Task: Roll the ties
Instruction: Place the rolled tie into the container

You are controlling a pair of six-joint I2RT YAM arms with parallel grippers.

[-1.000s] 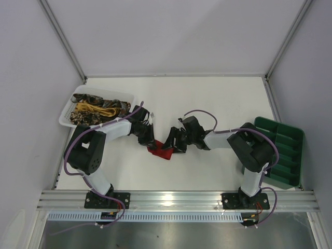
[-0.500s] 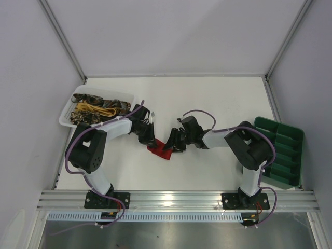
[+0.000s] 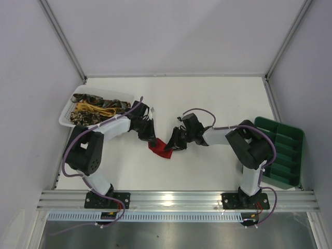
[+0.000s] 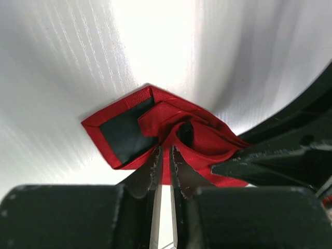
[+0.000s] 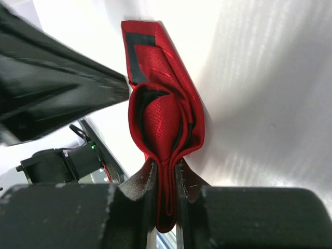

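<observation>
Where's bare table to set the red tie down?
Free: far half of the table, beyond the grippers; near strip between the arm bases. Crowded: centre, where left gripper is over the red tie and right gripper pinches it; white basket far-left; green tray right.

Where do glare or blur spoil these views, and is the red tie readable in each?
Left wrist: the table blows out to white behind the red tie. The tie's weave is sharp, but the near fingers are soft. Right wrist: similar white glare beside the tie, fabric crisp, fingers out of focus. Top external: even light and no glare, but the tie is small and partly covered.
</observation>
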